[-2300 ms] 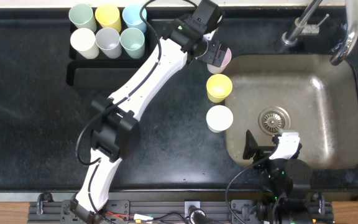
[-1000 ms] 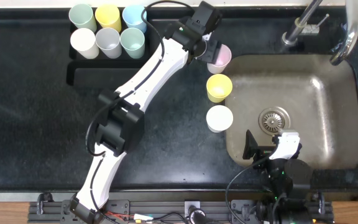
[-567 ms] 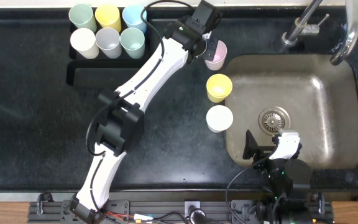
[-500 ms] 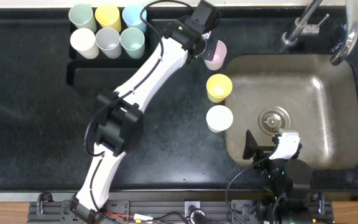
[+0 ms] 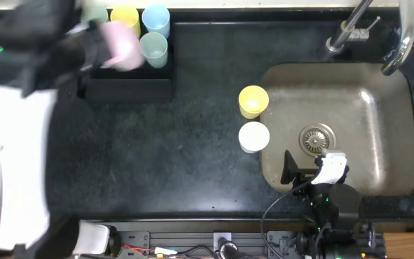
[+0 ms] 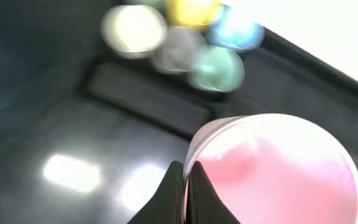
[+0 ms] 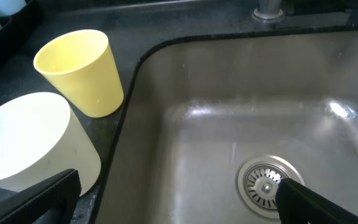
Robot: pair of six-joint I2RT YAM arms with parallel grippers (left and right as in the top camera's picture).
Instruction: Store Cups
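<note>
In the top view's upper left, the left tool [image 6: 184, 177] pinches the rim of a smooth, round pink cup [image 5: 123, 44] near the black rectangular tray [image 5: 128, 90]. The right tool [image 7: 178, 186] gapes wide at the steel sink [image 7: 241, 112].

Surface [image 5: 192, 144] wide open between rack [image 5: 131, 90] and sink [image 5: 365, 93]. Rack front strip free, back rows packed with cups [image 5: 154, 47]. Left tool [image 6: 184, 180], pinching pink cup [image 6: 278, 168], hangs raised near rack. Yellow cup [image 5: 253, 101] and white cup [image 5: 254, 137] block sink's left rim.
</note>
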